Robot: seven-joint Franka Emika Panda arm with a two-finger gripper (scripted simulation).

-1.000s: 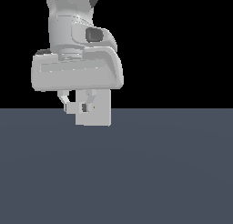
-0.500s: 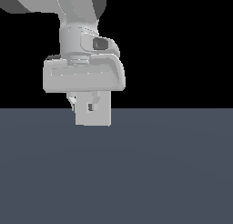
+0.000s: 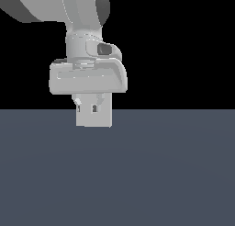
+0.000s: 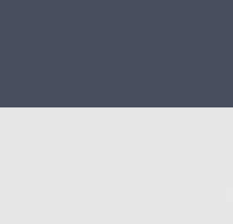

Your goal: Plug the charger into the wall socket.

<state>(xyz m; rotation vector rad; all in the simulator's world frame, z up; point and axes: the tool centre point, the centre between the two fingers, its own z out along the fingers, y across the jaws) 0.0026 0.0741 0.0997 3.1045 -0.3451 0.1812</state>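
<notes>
In the exterior view my gripper (image 3: pixel 86 110) hangs pointing down just above the dark floor. Its two fingertips (image 3: pixel 95 108) stand a narrow gap apart. Directly behind them stands the wall socket (image 3: pixel 103 119), a flat pale square plate, upright on the floor. The charger (image 4: pixel 116 173) shows as a plain whitish surface filling half of the wrist view, very close under the hand. In the exterior view it blends into the pale plate and cannot be picked out. The fingers appear shut on it. No fingers show in the wrist view.
A flat dark blue-grey floor (image 3: pixel 174 174) spreads around the plate, with a black background above it. The arm's thick white links (image 3: pixel 82 18) rise to the exterior view's upper left.
The hand has moved toward the exterior view's right and looks slightly smaller, so farther from the camera. The square plate has stayed put. The finger gap is unchanged.
</notes>
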